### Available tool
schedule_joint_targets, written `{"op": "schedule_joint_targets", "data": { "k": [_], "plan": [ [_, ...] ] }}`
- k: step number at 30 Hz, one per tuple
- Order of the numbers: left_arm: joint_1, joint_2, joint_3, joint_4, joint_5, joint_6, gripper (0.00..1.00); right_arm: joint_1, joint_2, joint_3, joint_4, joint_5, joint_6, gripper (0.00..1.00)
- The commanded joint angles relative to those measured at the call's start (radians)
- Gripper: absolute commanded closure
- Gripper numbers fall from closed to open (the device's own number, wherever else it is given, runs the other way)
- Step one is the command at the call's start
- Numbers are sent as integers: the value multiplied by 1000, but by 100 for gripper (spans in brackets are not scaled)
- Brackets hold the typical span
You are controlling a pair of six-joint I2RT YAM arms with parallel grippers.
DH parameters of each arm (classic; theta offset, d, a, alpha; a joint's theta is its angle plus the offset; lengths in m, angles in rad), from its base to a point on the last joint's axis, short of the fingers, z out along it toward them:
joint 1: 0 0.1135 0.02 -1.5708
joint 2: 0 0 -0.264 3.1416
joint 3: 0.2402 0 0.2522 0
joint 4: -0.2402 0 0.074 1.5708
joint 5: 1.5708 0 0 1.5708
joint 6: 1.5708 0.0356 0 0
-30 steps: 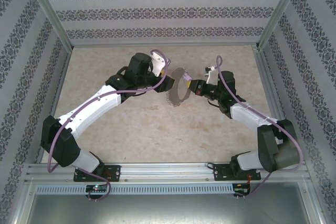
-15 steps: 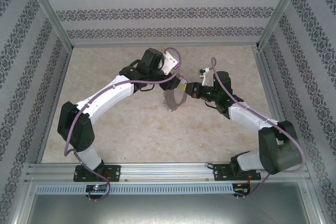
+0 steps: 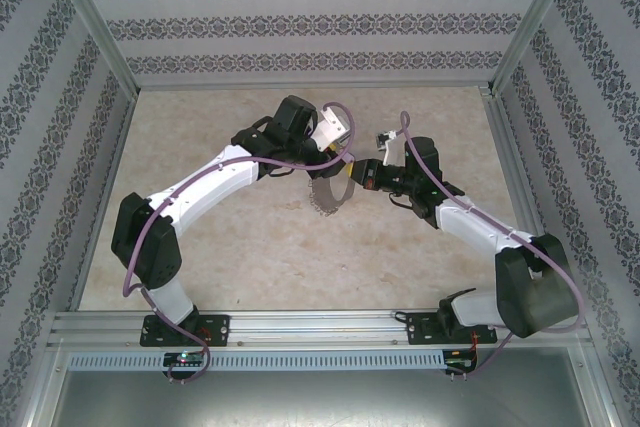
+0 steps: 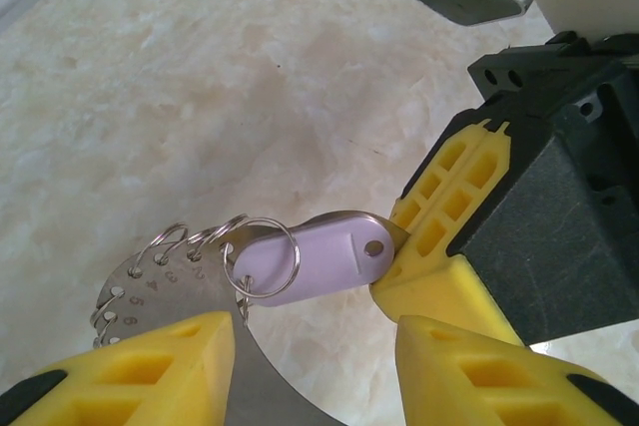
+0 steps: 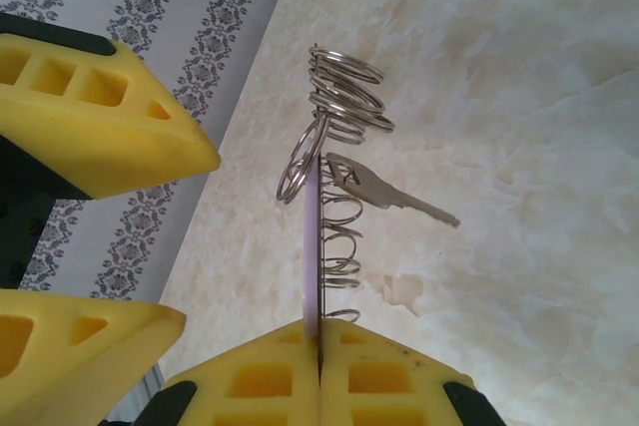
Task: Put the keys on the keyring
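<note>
Pinching the pale lilac tag (image 4: 324,264) of the small silvery metal key (image 5: 389,192) mid-frame, your right gripper (image 5: 319,341) was clamped tight; your left gripper (image 4: 315,331) gaped beside the thin grey ring-fringed hoop (image 4: 160,291), lower left.

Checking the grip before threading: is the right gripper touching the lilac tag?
Touching. The left wrist view shows the right gripper clamped on the end of the lilac tag. The right wrist view shows the tag edge-on between its shut jaws.

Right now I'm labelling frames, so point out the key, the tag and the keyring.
key (image 5: 389,195), right wrist view, on its blade.
tag (image 4: 334,261), left wrist view, on its flat lilac face.
keyring (image 4: 160,291), left wrist view, on its grey numbered plate.
</note>
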Motion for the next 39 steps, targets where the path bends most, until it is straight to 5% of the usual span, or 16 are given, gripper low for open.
{"op": "schedule_joint_targets", "data": {
  "k": [1,15,27,34,39],
  "plan": [
    [-11,23,-8,20,28,33,54,17,-31,21,20,1,-21,100],
    [-13,58,-1,63,0,29,59,32,-42,20,6,5,-25,100],
    [-13,46,-5,96,-12,34,100,36,-91,-18,-27,20,-35,100],
    [-13,23,-23,108,28,42,100,36,-97,-23,-30,25,-36,100],
    [-13,-16,-64,142,61,42,61,37,-97,-21,-30,27,-38,100]
  ]
}}
